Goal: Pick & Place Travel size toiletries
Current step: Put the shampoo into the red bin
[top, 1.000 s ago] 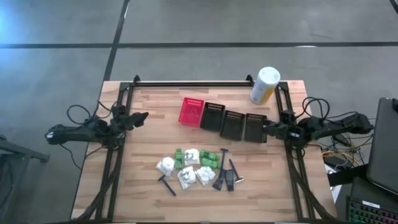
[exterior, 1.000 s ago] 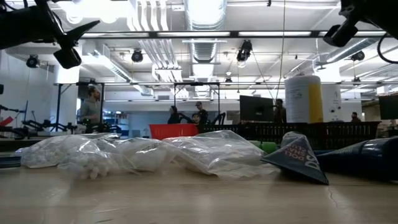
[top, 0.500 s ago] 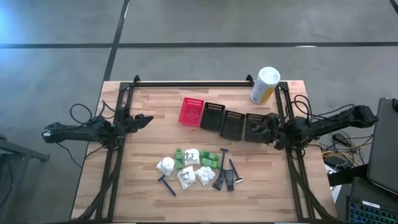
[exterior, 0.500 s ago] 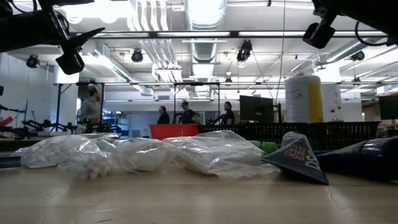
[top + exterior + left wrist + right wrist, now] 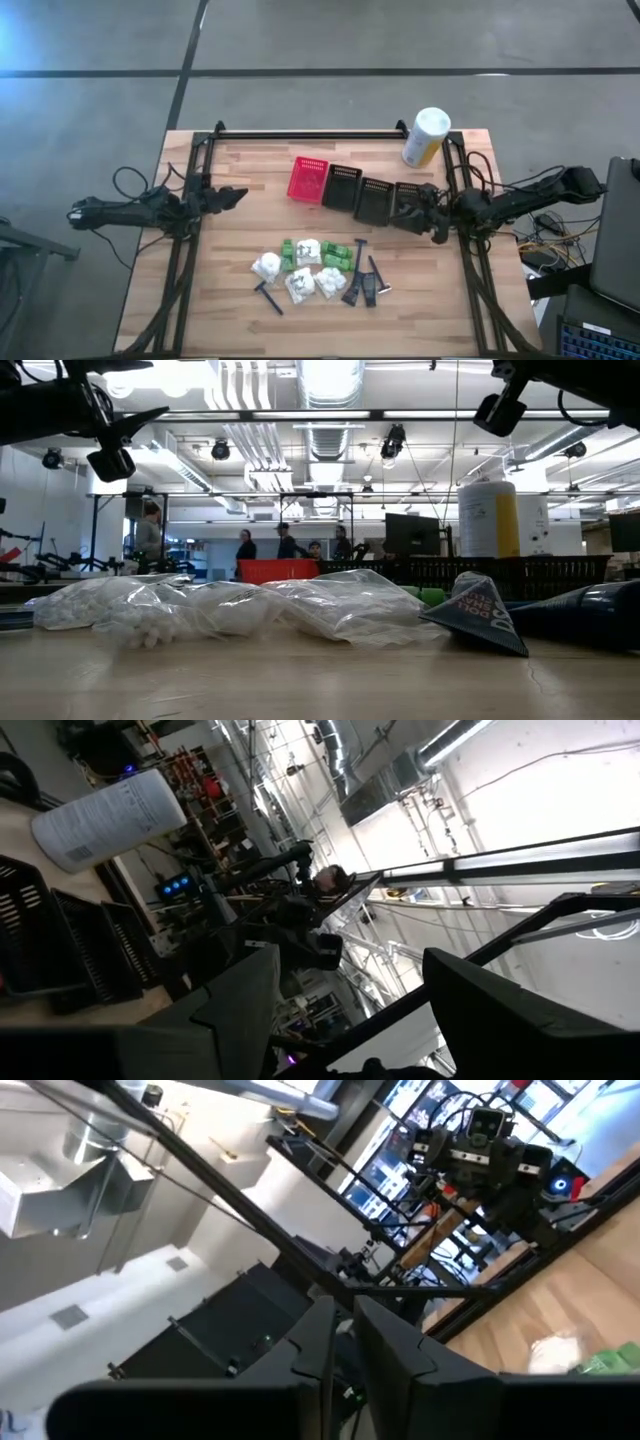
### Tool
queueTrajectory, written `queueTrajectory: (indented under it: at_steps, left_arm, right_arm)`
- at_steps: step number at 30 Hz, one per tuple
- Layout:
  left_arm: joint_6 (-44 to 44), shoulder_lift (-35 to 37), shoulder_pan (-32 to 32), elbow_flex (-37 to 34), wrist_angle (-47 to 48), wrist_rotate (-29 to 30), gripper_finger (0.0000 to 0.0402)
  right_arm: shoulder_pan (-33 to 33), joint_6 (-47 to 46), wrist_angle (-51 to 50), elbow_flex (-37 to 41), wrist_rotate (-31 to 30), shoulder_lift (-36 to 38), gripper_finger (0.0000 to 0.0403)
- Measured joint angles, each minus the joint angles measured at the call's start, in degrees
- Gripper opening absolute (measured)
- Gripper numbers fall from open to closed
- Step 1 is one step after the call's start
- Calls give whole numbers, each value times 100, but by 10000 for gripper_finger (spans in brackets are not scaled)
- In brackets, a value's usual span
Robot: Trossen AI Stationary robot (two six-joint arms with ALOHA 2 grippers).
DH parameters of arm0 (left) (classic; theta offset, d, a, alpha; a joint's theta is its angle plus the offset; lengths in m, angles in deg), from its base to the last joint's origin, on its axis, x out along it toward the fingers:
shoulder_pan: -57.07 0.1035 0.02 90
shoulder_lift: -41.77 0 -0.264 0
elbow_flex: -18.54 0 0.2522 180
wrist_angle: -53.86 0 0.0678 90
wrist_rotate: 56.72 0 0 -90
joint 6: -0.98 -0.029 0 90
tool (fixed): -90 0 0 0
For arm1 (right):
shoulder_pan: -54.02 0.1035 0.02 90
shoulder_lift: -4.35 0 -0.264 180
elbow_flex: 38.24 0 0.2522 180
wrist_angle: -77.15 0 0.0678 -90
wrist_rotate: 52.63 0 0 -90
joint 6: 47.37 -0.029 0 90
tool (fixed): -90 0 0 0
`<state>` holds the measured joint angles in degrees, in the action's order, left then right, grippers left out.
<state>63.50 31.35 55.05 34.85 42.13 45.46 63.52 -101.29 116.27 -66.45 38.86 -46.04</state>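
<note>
The travel size toiletries lie in a loose pile (image 5: 320,270) on the near middle of the table: green packets (image 5: 335,252), white crinkly pouches (image 5: 267,265), slim black razors (image 5: 268,297) and black flat sticks (image 5: 370,288). In the low view the pouches (image 5: 230,610) spread across the foreground, with a dark triangular packet (image 5: 480,618) to their right. My left gripper (image 5: 235,194) hangs open in the air at the table's left edge, far from the pile. My right gripper (image 5: 403,212) is shut and hovers over the rightmost black basket, holding nothing.
A red basket (image 5: 309,178) and three black slotted baskets (image 5: 375,198) stand in a row behind the pile. A tall white-and-yellow canister (image 5: 425,137) is at the far right corner. Dark frame rails (image 5: 180,270) run along both table sides. People stand in the room behind.
My right arm has reached in from the table's right edge toward the left, so its gripper now stands over the rightmost black basket. The toiletries have not moved.
</note>
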Motion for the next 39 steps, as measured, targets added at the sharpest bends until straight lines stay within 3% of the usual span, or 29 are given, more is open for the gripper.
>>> queueTrajectory:
  at_steps: [22,31,39]
  left_arm:
    - [196,-96,-1,0,151,235,252]
    - [685,-994,-10,606,988,241,252]
    - [49,-1915,-17,1548,1768,-137,252]
  right_arm:
    - [0,137,-67,-369,249,-37,61]
    - [-1,-547,-1262,-412,329,-62,124]
    - [-1,-608,-1268,-412,326,-70,179]
